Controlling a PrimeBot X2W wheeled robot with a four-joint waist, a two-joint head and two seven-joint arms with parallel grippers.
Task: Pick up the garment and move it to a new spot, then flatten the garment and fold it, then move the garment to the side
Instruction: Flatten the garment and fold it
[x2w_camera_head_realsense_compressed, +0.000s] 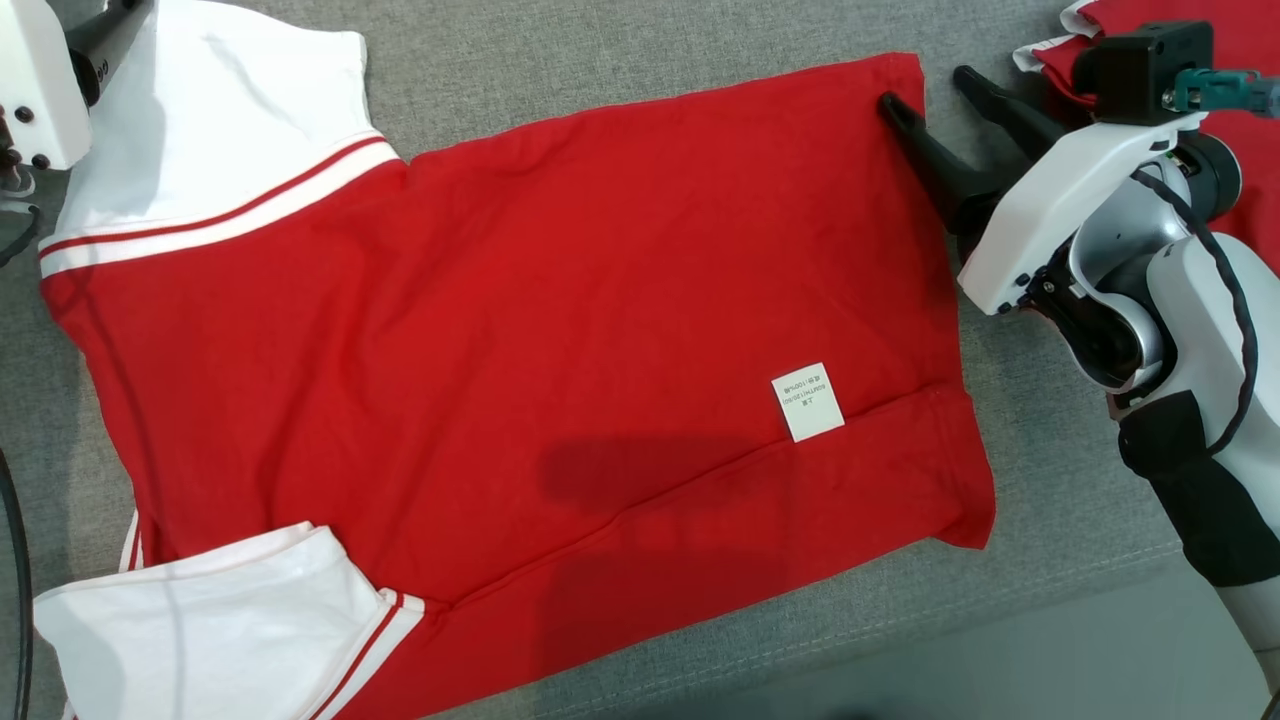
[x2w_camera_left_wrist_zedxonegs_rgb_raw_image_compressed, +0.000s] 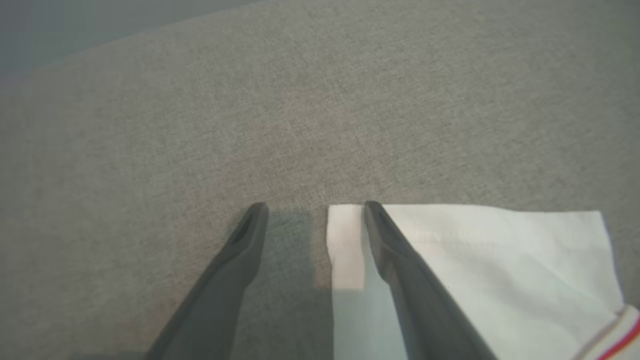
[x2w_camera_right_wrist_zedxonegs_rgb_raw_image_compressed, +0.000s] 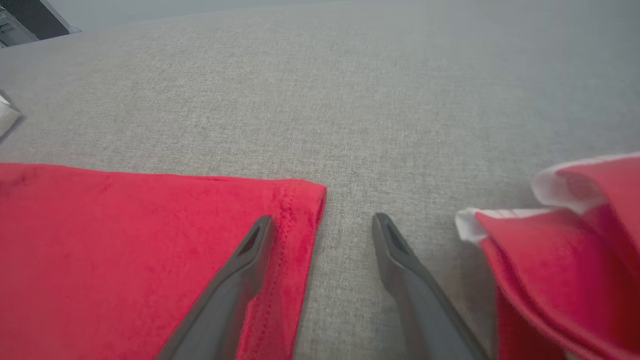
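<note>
Hands wide open, empty: right hand (x2w_camera_right_wrist_zedxonegs_rgb_raw_image_compressed: 322, 219) astride corner of garment (x2w_camera_right_wrist_zedxonegs_rgb_raw_image_compressed: 125, 240), left hand (x2w_camera_left_wrist_zedxonegs_rgb_raw_image_compressed: 315, 205) astride white sleeve (x2w_camera_left_wrist_zedxonegs_rgb_raw_image_compressed: 500, 260) edge

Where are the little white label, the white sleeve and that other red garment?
white label (x2w_camera_head_realsense_compressed: 807, 401), head view, its centre.
white sleeve (x2w_camera_left_wrist_zedxonegs_rgb_raw_image_compressed: 500, 260), left wrist view, its flat middle.
other red garment (x2w_camera_right_wrist_zedxonegs_rgb_raw_image_compressed: 560, 260), right wrist view, its top fold.

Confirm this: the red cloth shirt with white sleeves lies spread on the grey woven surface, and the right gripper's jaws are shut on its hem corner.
Not shut. The right gripper has its jaws open astride the hem corner of the red cloth shirt with white sleeves, as the right wrist view shows. The rest stands.
</note>
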